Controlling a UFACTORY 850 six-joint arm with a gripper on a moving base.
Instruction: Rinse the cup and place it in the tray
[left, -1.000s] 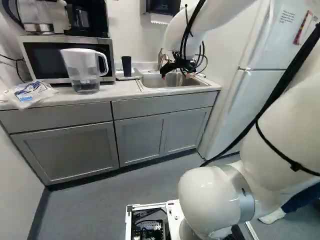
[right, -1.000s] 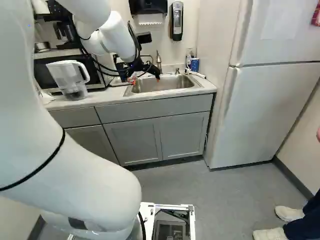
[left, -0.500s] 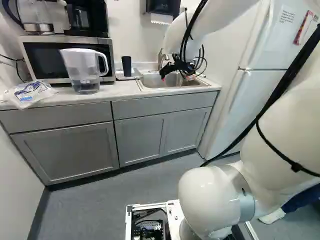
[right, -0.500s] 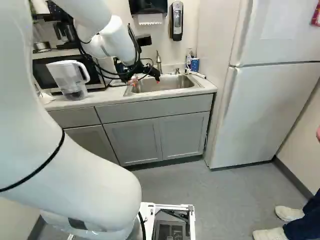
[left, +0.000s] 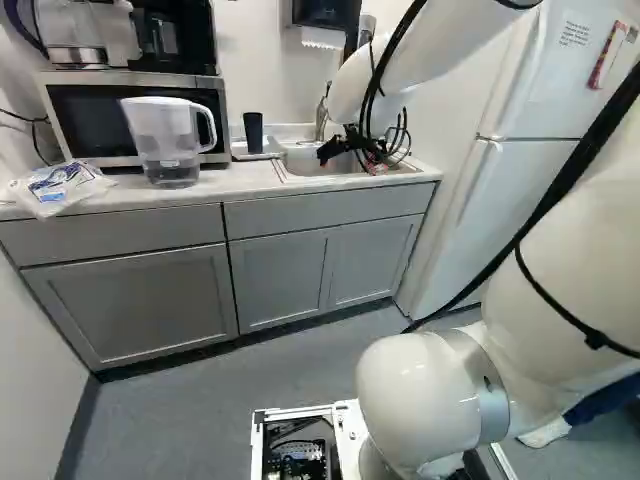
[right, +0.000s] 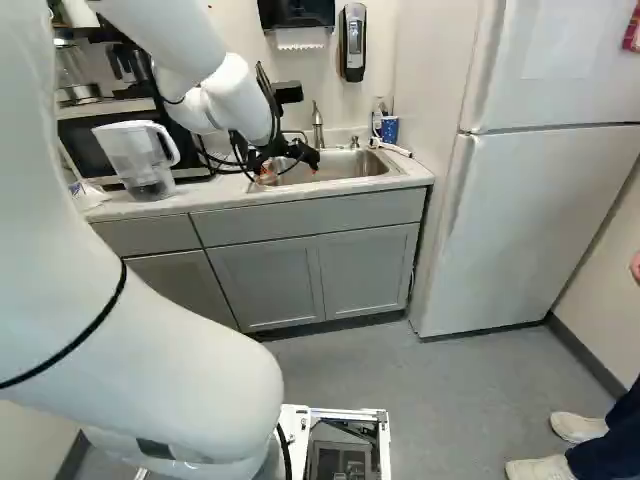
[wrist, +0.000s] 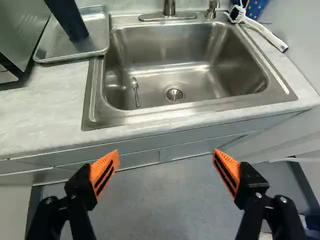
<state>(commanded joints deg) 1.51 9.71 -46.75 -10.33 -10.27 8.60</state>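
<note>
While on tray (wrist: 99, 31), cup (wrist: 68, 19) upright

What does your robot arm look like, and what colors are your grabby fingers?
My arm is white, smooth and rounded, with thin black bands, a silvery ring low down and black cables alongside. My gripper is black, with orange pads that have dark stripes.

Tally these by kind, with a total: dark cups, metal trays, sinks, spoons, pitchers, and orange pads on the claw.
Dark cup: 1
Metal tray: 1
Sink: 1
Spoon: 1
Pitcher: 1
Orange pads: 2
Total: 7
</note>
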